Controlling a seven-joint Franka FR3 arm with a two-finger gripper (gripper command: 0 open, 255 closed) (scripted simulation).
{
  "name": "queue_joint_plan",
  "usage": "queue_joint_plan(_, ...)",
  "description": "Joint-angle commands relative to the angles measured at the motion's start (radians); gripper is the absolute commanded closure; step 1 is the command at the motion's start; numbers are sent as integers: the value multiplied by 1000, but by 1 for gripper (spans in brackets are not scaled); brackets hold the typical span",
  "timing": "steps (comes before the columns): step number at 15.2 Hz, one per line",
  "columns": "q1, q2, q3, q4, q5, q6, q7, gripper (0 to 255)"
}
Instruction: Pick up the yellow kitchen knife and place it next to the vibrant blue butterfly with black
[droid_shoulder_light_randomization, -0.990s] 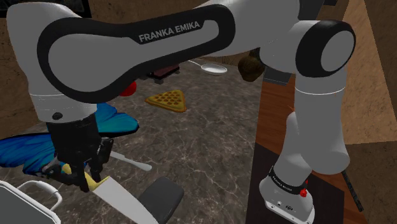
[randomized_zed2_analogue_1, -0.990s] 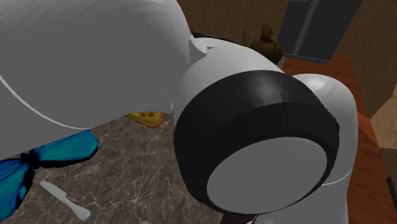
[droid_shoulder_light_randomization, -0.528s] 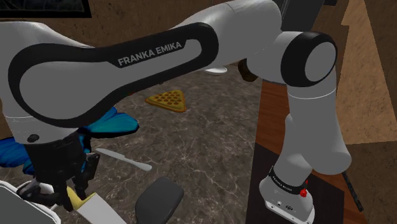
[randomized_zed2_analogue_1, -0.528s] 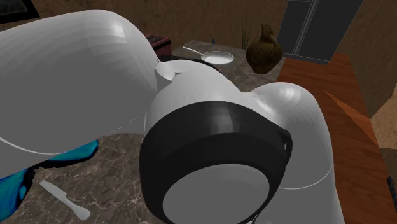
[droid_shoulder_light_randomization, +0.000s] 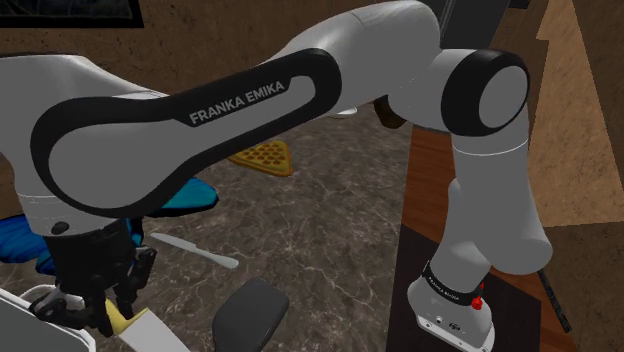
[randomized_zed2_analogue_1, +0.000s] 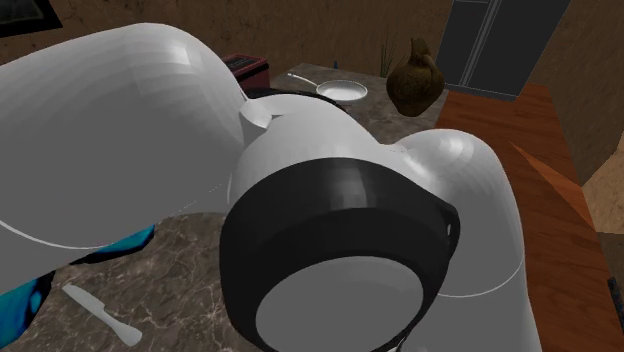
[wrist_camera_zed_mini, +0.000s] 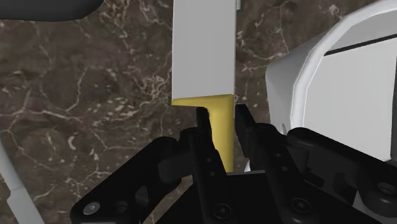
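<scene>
The knife has a yellow handle (wrist_camera_zed_mini: 221, 130) and a broad pale blade (wrist_camera_zed_mini: 203, 48). My gripper (wrist_camera_zed_mini: 222, 124) is shut on the handle, a black finger on each side, and the blade points away from the hand over the dark marble top. In the shoulder view the gripper (droid_shoulder_light_randomization: 108, 305) hangs low at the left with the knife (droid_shoulder_light_randomization: 140, 328) slanting out below it. The blue butterfly (droid_shoulder_light_randomization: 190, 195) lies just behind the hand, mostly hidden by the arm. One of its wings (droid_shoulder_light_randomization: 15, 240) shows at the left edge, and a blue strip of the butterfly (randomized_zed2_analogue_1: 122, 243) peeks out under the arm.
A white box-like thing (droid_shoulder_light_randomization: 30, 322) sits beside the gripper, close to the knife (wrist_camera_zed_mini: 331, 83). A white utensil (droid_shoulder_light_randomization: 195, 250) and a dark grey rounded slab (droid_shoulder_light_randomization: 250, 310) lie nearby. Farther back are a yellow waffle wedge (droid_shoulder_light_randomization: 265, 157), a white pan (randomized_zed2_analogue_1: 340, 90) and a brown vase (randomized_zed2_analogue_1: 415, 80).
The gripper carried the knife lower and toward the shoulder view's left over the first half second. Since then it has barely shifted, and the arm covers more of the butterfly.
</scene>
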Motion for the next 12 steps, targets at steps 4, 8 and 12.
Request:
queue_joint_plan(4,10,52,-13,-51,-4,63,-2,255)
queue_joint_plan(8,18,67,-24,-70,-2,96,-9,255)
queue_joint_plan(12,27,65,-35,-70,4,96,-13,255)
